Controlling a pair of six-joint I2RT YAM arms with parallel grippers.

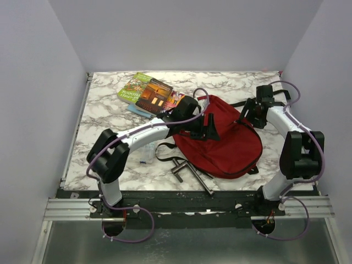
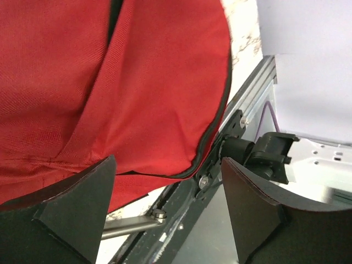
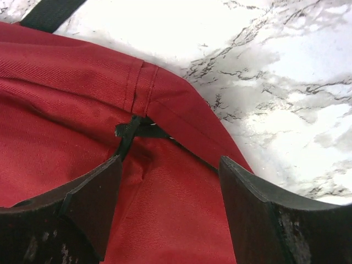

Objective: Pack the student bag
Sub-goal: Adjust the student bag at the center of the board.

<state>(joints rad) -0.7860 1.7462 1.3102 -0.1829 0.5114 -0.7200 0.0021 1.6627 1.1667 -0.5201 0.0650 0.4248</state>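
Fabric of the student bag (image 1: 231, 144) lies slumped flat on the bench (image 1: 104, 118), right of centre and reaching toward the near edge, seemingly laid there so both arms can work its zipper seam from above. The left pincer (image 2: 168, 165) hovers spread and empty over the bag's left half. The right pincer (image 3: 169, 164), likewise spread with nothing between its jaws, hangs at the bag's far right corner with a black tab (image 3: 127, 131) just ahead of it, and books (image 1: 147, 93) wait near the far left corner.
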